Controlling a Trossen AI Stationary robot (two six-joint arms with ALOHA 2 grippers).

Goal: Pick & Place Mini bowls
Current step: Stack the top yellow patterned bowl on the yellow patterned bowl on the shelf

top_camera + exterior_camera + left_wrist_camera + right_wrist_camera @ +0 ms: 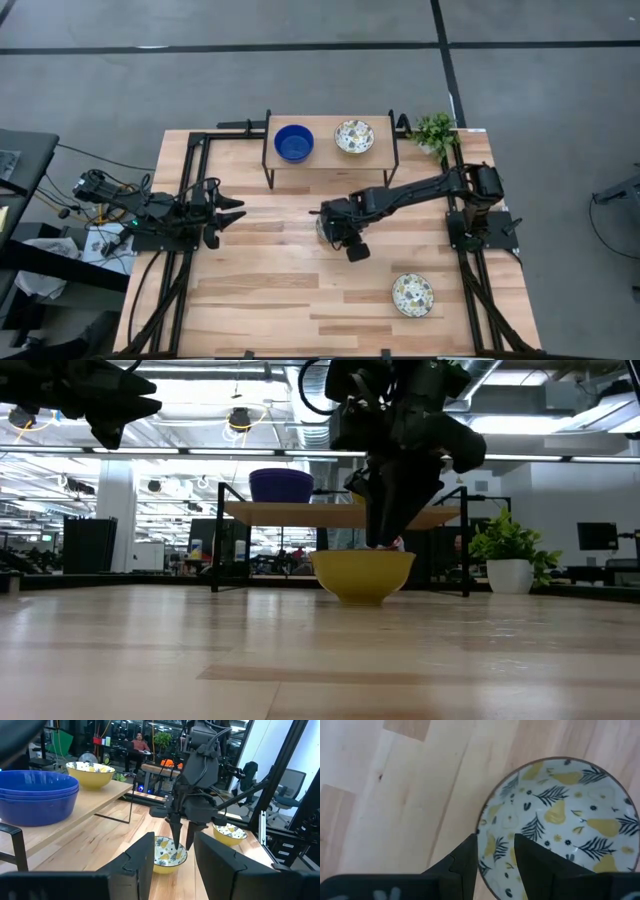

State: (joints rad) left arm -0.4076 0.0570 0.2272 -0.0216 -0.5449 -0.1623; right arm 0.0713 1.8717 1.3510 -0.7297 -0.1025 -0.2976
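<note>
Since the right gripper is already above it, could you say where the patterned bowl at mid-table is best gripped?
Grip the rim of the bowl from straight above, one finger inside and one outside. It sits upright and open, and the right gripper already straddles the rim.

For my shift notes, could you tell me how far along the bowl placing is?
Done: stacked blue bowls and one patterned bowl sit on the shelf. In hand: the right gripper straddles a second patterned bowl's rim. Left: a third on the table.

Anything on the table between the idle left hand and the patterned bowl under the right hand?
Nothing: the high view shows bare wooden tabletop between left hand and white leaf-patterned bowl.
</note>
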